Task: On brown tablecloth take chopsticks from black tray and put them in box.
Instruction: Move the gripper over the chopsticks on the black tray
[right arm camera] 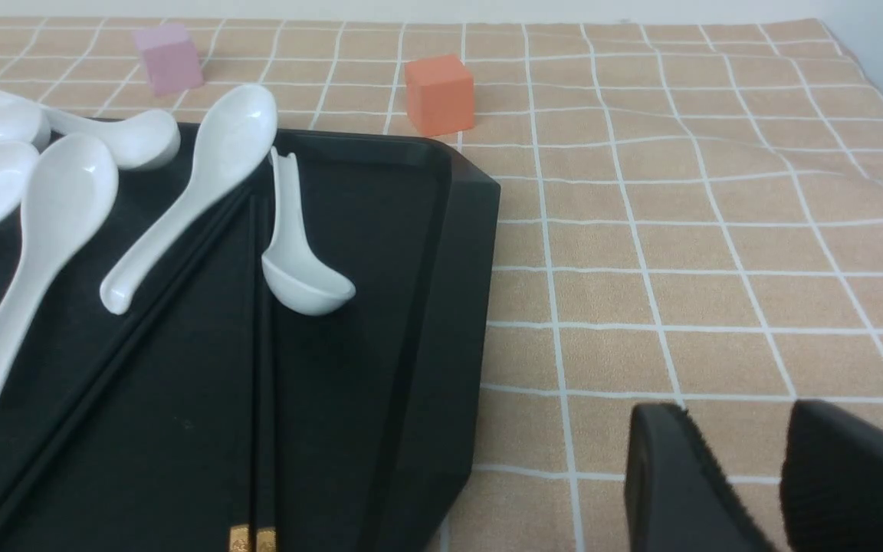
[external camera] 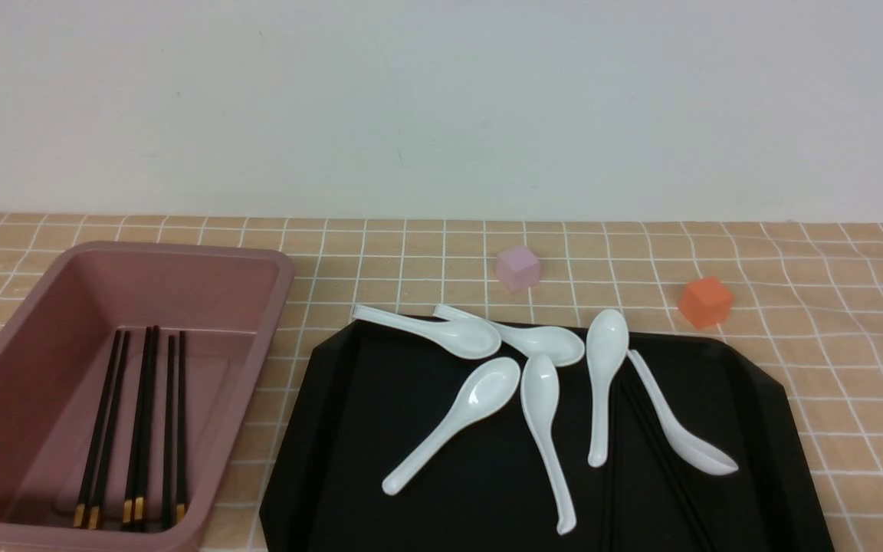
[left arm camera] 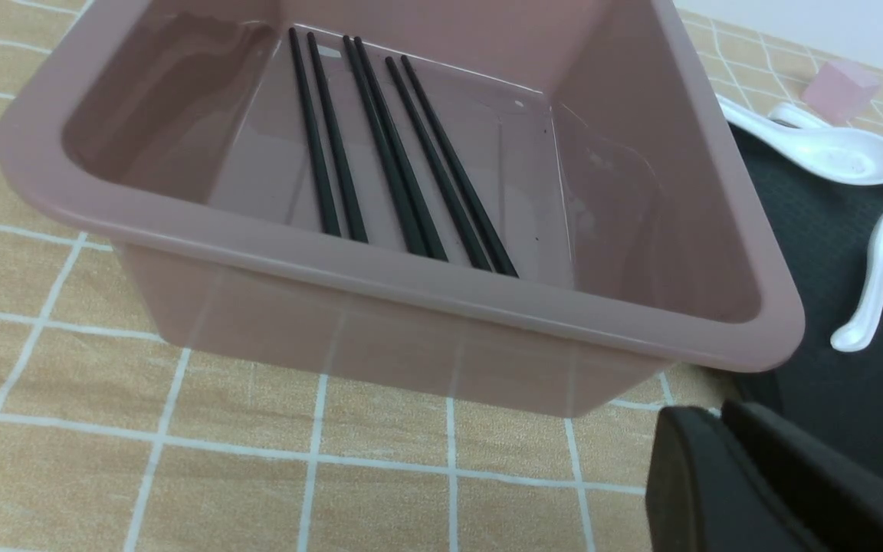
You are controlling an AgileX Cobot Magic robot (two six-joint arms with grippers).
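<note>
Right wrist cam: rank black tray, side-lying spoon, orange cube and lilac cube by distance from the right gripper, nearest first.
From the right gripper:
1. black tray, rim alongside
2. side-lying spoon, on the tray
3. orange cube, just past the tray's far edge
4. lilac cube, farthest back

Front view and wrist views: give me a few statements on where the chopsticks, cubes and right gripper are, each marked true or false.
1. The box holds six chopsticks. True.
2. No chopsticks lie on the tray. False: black sticks lie on the black tray, beside the rightmost spoon.
3. The orange block sits on the tray. False: the orange cube stands on the brown tablecloth, beyond the tray's far edge.
4. The right gripper is open and holds nothing. True: it is over the tablecloth, beside the tray.
</note>
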